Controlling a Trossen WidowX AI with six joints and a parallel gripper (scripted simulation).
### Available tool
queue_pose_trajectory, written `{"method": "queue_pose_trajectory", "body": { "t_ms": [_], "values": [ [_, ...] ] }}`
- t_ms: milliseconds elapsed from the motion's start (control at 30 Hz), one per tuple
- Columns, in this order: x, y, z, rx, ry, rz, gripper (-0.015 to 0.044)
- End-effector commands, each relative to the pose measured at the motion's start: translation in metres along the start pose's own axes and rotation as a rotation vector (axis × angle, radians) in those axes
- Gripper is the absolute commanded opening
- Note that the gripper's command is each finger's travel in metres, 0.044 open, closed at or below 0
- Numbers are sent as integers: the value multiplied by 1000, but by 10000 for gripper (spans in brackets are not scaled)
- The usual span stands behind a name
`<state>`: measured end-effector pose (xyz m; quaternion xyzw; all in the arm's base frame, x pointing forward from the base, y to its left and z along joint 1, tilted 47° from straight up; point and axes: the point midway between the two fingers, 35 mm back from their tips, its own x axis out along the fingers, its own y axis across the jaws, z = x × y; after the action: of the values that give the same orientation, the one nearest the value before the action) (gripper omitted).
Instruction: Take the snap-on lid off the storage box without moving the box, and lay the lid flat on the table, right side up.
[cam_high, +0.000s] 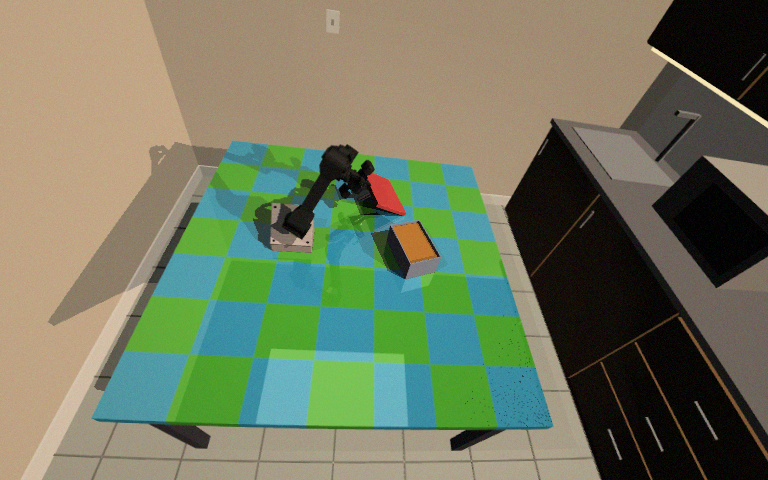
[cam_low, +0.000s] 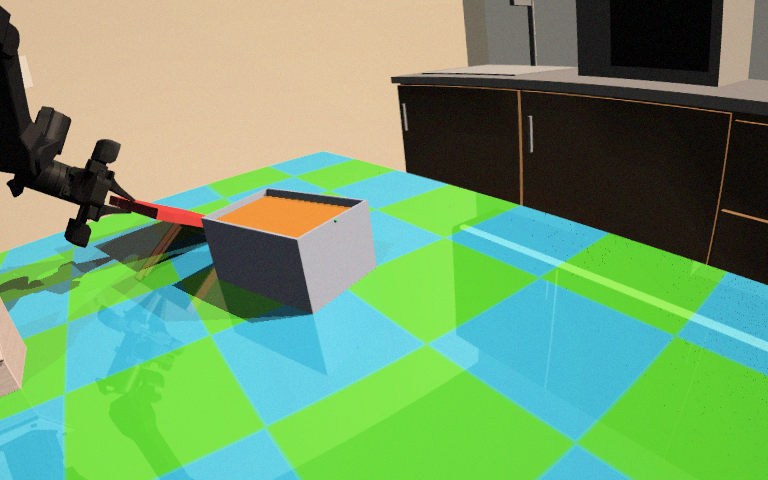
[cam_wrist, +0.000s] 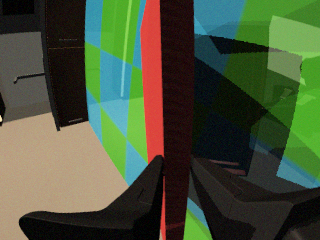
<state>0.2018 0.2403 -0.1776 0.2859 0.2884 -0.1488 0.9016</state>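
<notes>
The red lid (cam_high: 387, 195) (cam_low: 178, 215) (cam_wrist: 153, 85) is off the box and held in the air above the back of the table, its red top facing up and tilted, lower at the end away from the gripper. My gripper (cam_low: 125, 205) (cam_wrist: 176, 159) is shut on the lid's near edge; in the top view the fingertips are hard to make out. The grey storage box (cam_high: 420, 268) (cam_low: 339, 254) stands upright and open on the table, with an orange surface (cam_high: 415, 241) (cam_low: 283, 216) inside. In the exterior view the box hides the lid's far end.
The checkered green and blue table (cam_high: 345, 333) (cam_low: 362, 407) carries the arm's pale base block (cam_high: 291, 247), left of the box in the top view. The wall is beyond the table's back edge. A dark kitchen counter (cam_high: 572, 226) (cam_low: 458, 135) stands to the right, off the table.
</notes>
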Motion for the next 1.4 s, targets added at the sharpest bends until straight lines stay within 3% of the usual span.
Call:
{"method": "queue_pose_trajectory", "body": {
  "t_ms": [0,800,1133,1200,1367],
  "values": [
    [5,-12,3,-17,-4,-24,0],
    [17,-27,4,-18,-4,-24,0],
    [15,-20,3,-17,-4,-24,263],
    [15,-20,3,-17,-4,-24,275],
    [8,-27,4,-18,-4,-24,406]
  ]
}}
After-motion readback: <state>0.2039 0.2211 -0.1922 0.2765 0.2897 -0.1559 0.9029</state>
